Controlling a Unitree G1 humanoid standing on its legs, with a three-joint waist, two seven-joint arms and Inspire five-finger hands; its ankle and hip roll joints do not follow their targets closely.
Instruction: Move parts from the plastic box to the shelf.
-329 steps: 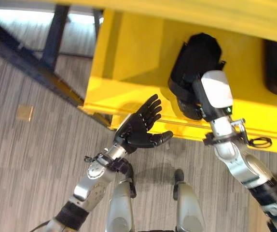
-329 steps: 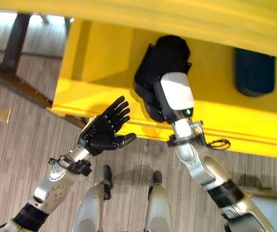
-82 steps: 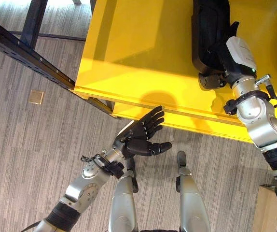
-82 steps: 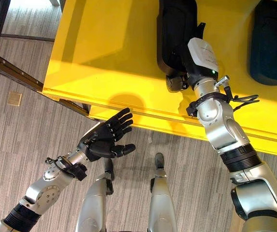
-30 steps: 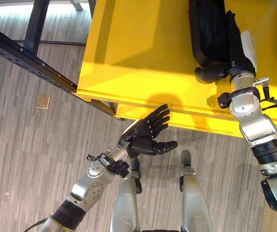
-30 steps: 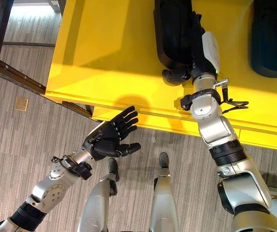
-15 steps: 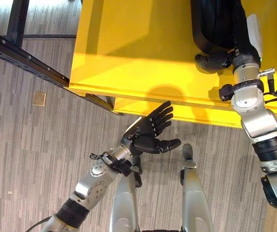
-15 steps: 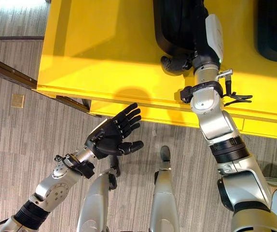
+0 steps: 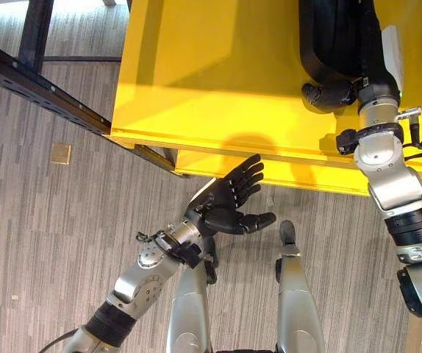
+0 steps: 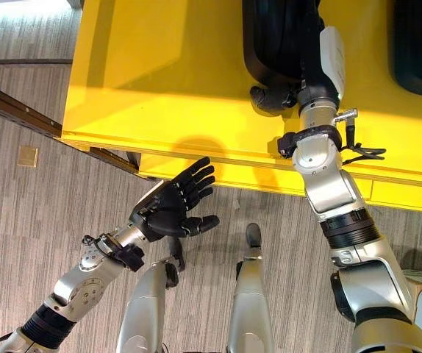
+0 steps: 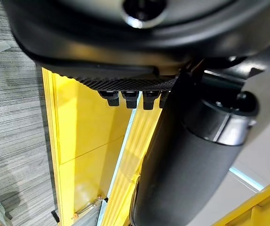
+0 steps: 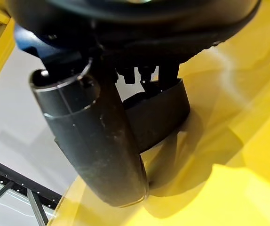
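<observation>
Setting down seems to be the step I am finishing: my right hand [image 9: 330,93] is lying against the long black moulded plastic part [image 10: 277,37], which is resting on the bright yellow shelf [image 9: 196,81]. My fingers are open, not clasping it. My left hand [image 10: 168,206] is hanging spread and empty below the shelf's edge. Next, I am judging, comes withdrawing cleanly.

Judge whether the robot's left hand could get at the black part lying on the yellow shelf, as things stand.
Probably yes, with a long reach. The left hand hangs open over the floor before the yellow shelf, nothing between. The right hand already lies beside the black part.
</observation>
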